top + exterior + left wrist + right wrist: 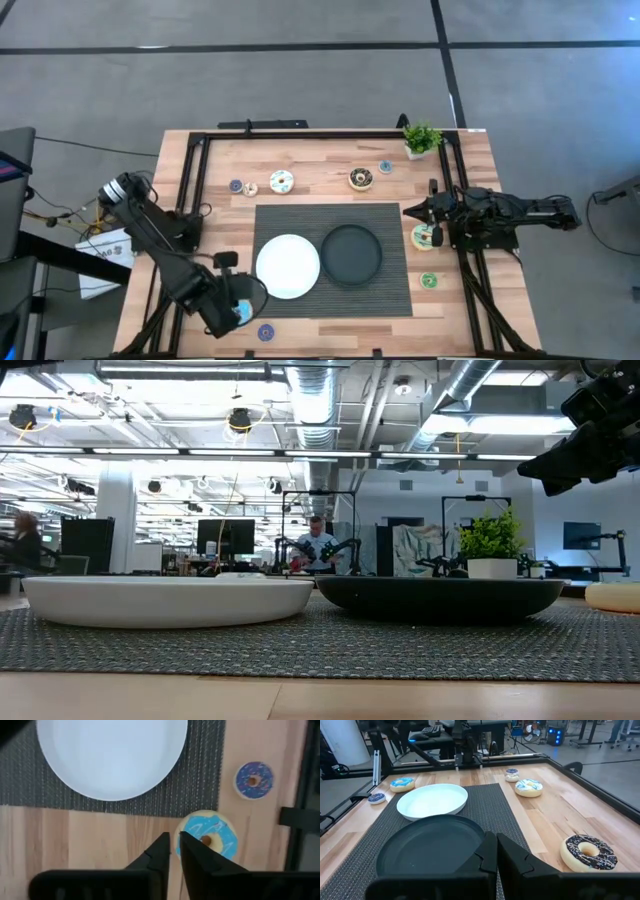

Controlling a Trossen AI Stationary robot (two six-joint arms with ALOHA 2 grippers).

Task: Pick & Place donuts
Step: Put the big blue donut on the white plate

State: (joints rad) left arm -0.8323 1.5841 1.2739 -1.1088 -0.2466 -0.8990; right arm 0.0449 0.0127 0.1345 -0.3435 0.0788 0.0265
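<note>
Left hand (174, 851), fingers barely parted and holding nothing, hovers beside the blue donut (207, 839); descending off-centre could nudge it away.

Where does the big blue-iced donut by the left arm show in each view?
High: blue donut under the left tool, near edge.
Low: not in it.
Left wrist: just past the tool's fingers.
Right wrist: far left, beyond the white plate.
Shared landmark: white plate.
</note>
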